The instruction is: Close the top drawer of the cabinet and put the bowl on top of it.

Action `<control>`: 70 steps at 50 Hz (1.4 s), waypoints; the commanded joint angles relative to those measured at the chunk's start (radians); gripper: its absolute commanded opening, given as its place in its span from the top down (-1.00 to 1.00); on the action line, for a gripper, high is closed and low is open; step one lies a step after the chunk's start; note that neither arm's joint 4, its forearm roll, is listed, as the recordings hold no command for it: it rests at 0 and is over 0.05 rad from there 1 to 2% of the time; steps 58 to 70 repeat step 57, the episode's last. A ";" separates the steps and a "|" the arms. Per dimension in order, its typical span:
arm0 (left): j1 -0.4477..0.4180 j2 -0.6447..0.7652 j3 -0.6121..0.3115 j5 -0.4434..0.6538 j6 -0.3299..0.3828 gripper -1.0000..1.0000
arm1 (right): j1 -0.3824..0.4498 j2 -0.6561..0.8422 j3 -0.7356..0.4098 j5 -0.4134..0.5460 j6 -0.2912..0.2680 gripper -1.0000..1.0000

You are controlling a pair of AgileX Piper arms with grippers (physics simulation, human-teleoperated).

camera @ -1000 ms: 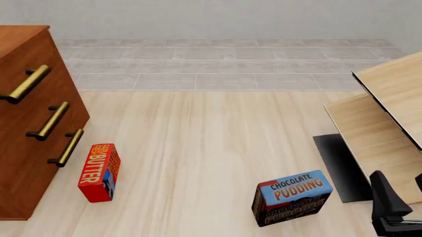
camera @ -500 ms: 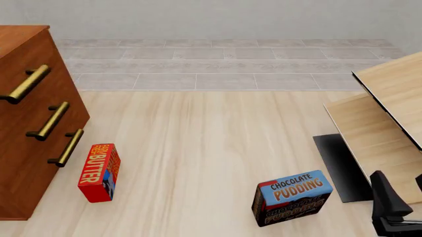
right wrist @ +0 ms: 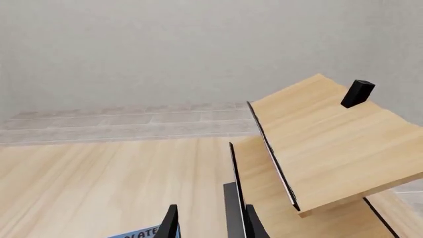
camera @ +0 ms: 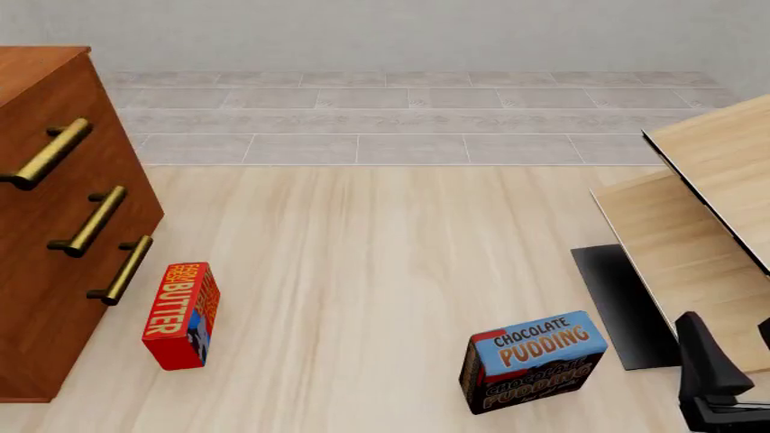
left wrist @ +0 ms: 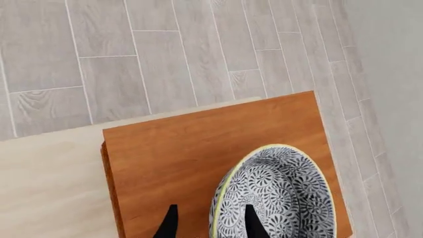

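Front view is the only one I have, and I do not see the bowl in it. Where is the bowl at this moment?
Observer: The left wrist view shows the bowl over the top of the cabinet, opening upward.
Operator: Does the left gripper hold it?
Observer: The left gripper straddles the bowl's rim, one finger inside and one outside. Wood shows between the outer finger and the rim, so it looks open.
Operator: And the right gripper?
Observer: Its wrist view shows the right gripper open, with nothing between its fingers, facing the pale boards.
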 commanded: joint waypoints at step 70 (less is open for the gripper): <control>0.128 -0.295 -0.117 -0.156 0.099 -1.00 | -0.004 -0.004 0.000 -0.003 0.008 -1.00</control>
